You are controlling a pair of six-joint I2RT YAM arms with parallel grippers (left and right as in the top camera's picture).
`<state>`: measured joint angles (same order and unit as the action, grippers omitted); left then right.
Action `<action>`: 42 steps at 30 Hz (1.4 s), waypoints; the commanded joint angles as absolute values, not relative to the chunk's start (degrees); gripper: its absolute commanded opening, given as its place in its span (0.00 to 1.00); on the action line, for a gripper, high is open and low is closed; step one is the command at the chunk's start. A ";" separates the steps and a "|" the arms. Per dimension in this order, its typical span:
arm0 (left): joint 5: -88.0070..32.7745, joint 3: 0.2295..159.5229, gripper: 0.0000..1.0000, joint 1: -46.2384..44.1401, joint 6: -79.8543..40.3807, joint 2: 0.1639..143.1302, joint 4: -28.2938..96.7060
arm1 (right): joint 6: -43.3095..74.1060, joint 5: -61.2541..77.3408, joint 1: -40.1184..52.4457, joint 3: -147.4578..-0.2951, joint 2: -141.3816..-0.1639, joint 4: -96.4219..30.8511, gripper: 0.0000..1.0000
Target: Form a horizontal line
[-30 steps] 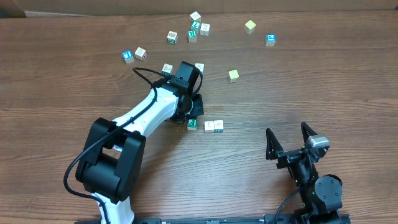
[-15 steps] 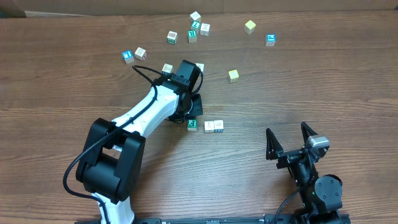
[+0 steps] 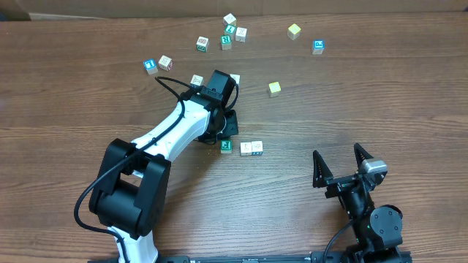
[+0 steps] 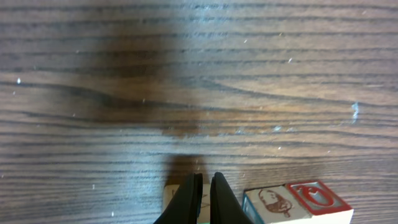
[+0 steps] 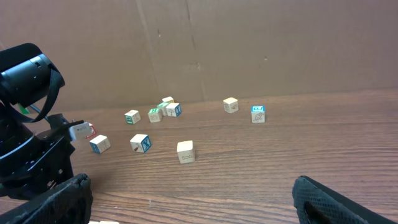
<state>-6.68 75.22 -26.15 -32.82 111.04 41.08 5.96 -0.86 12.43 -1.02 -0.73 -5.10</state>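
The horizontal line is a row of two touching pale cubes [image 3: 251, 147] with reddish print, plus a green-printed cube [image 3: 226, 146] just to their left with a small gap. In the left wrist view the pair [image 4: 292, 202] lies at the bottom right. My left gripper [image 3: 224, 134] is shut, its tips [image 4: 204, 190] right over the green-printed cube at the row's left end, holding nothing. My right gripper [image 3: 341, 162] is open and empty near the table's front right; its fingers [image 5: 193, 202] frame bare wood.
Several loose cubes lie at the back: blue [image 3: 151, 66], pale [image 3: 165, 63], a cluster [image 3: 226, 40], yellowish [image 3: 294, 31], blue [image 3: 318, 47], yellowish [image 3: 274, 88]. Two more [image 3: 197, 80] [image 3: 235, 79] flank the left wrist. A cardboard wall [image 5: 249, 43] stands behind.
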 commanded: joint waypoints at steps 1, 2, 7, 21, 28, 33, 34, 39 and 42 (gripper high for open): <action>-6.74 76.36 0.04 -26.70 -32.82 111.85 41.89 | 5.72 -0.95 12.69 -0.47 -0.16 -4.73 1.00; -7.03 76.36 0.04 -26.72 -32.84 111.85 41.95 | 5.72 -0.95 12.69 -0.47 -0.16 -4.73 1.00; -7.53 76.36 0.04 -26.72 -33.45 111.85 42.37 | 5.72 -0.95 12.69 -0.47 -0.16 -4.73 1.00; -6.90 77.17 0.04 -24.82 -33.39 111.85 41.12 | 5.72 -0.95 12.69 -0.47 -0.16 -4.73 1.00; -4.89 77.43 0.04 -23.07 -32.56 111.85 45.08 | 5.72 -0.95 12.69 -0.47 -0.16 -4.73 1.00; -2.59 77.41 0.04 -22.92 -32.58 111.85 49.65 | 5.72 -0.95 12.69 -0.47 -0.16 -4.73 1.00; -2.81 77.41 0.04 -23.11 -32.58 111.87 50.30 | 5.72 -0.95 12.69 -0.47 -0.16 -4.73 1.00; -3.49 77.41 0.05 -24.91 -32.58 111.87 52.18 | 5.72 -0.95 12.69 -0.47 -0.16 -4.73 1.00; -3.90 77.41 0.05 -26.28 -32.60 111.87 52.16 | 5.72 -0.95 12.69 -0.47 -0.16 -4.73 1.00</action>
<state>-3.84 76.34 -24.49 -32.82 111.04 52.05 5.96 -0.86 12.43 -1.02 -0.73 -5.10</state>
